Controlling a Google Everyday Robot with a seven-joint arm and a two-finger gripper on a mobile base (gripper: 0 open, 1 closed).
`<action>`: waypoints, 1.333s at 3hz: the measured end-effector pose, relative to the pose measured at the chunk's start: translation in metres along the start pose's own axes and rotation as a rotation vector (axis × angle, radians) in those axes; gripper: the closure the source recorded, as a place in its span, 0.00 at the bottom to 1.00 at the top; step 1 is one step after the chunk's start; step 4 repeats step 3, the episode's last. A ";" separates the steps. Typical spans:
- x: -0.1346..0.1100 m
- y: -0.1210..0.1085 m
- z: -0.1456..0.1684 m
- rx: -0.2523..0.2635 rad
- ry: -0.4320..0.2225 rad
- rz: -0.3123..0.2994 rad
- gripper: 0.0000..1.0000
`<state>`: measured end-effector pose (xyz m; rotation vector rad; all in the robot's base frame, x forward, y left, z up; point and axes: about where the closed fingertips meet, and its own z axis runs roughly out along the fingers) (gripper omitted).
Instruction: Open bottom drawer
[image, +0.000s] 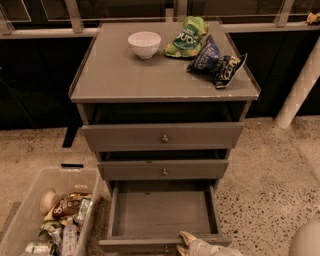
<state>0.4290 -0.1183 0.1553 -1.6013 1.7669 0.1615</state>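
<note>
Three grey wooden drawers stack beneath the grey cabinet top (150, 75). The bottom drawer (162, 214), lowest and slimmest-fronted, stands pulled well out over the speckled floor (260, 185), its plain grey inside bare. The middle drawer (135, 170) and the top drawer (130, 136) above it sit only slightly forward, each with a small round knob at centre.

The pale two-finger gripper (184, 242) reaches in from the lower edge, against the bottom drawer's front panel, right of centre; it is apart, though I cannot tell whether it is still opening.

A white round bowl (144, 44), a green snack bag (187, 37) and a dark blue snack bag (206, 54) lie on top. A clear plastic bin (70, 177) of packets stands at the left.
</note>
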 end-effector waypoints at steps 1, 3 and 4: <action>0.000 0.000 0.000 0.000 0.000 0.000 0.12; 0.000 0.000 0.000 0.000 0.000 0.000 0.00; 0.000 0.000 0.000 0.000 0.000 0.000 0.00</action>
